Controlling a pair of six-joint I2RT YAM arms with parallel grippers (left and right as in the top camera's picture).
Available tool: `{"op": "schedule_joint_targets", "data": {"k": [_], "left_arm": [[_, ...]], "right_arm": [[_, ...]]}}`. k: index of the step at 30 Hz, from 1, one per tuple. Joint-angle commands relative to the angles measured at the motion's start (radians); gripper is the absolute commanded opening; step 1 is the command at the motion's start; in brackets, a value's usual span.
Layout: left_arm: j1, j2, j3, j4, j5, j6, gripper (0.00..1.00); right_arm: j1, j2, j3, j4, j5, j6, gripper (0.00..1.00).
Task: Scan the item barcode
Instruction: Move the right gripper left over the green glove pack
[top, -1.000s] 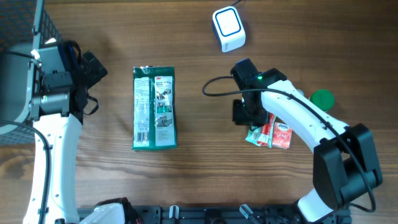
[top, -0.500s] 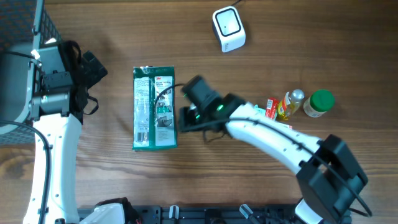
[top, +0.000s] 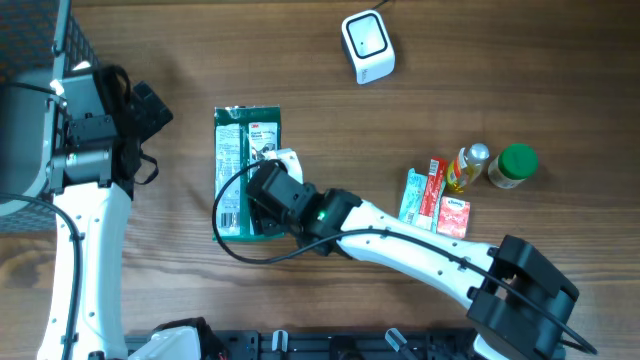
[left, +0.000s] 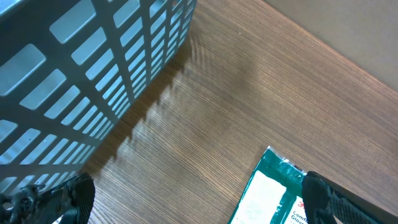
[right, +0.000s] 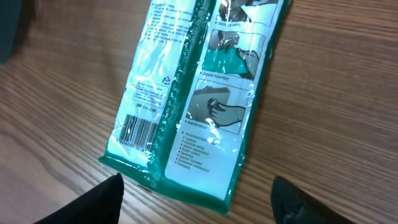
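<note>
The right arm has just swung across the table (top: 480, 90). A second ago it was over the small goods on the right. Now the right hand (top: 266, 190) hangs above the near end of the packet (top: 240, 140) in the middle. Its fingers (right: 106, 198) have spread on the way: the wrist view shows them wide, one at each side of the packet's near end, with nothing held between them.

Where the arm used to be, the sachets (top: 430, 195), the bottle (top: 468, 165) and the jar (top: 516, 165) now lie in plain sight.

The packet itself has not stirred. It lies flat, lengthwise from near to far, with the barcode (right: 138, 130) face up at its near left corner. The scanner (top: 367, 45) sits at the far side, to the right and well apart from the packet.

The left hand (left: 193, 208) stays parked on the left beside the basket (left: 74, 68), its fingers as wide as before and holding nothing.

By my reading, the packet is the item chosen. The reach looks done and the pick comes next; nothing has been scanned yet. The packet looks thin and limp, so the fingers will likely need to come down over an edge to pinch it. After that it has to be carried far and right, with the barcode turned toward the scanner.
</note>
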Motion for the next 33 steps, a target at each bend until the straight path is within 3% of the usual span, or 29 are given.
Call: {"op": "schedule_joint_targets", "data": {"k": [1,20,28,33], "left_arm": [[0.004,-0.001,0.003,0.003,-0.005,0.009,1.0],[0.004,-0.001,0.004,0.003,-0.005,0.009,1.0],[0.004,-0.001,0.003,0.003,-0.005,0.009,1.0],[0.004,-0.001,0.003,0.003,-0.005,0.009,1.0]], "right_arm": [[0.002,0.006,-0.002,0.002,0.036,0.006,0.77],[0.002,0.006,-0.002,0.001,0.043,0.003,0.87],[0.002,0.022,-0.002,0.006,0.101,0.003,0.87],[0.002,0.094,-0.002,0.069,0.128,0.003,0.8]]}}
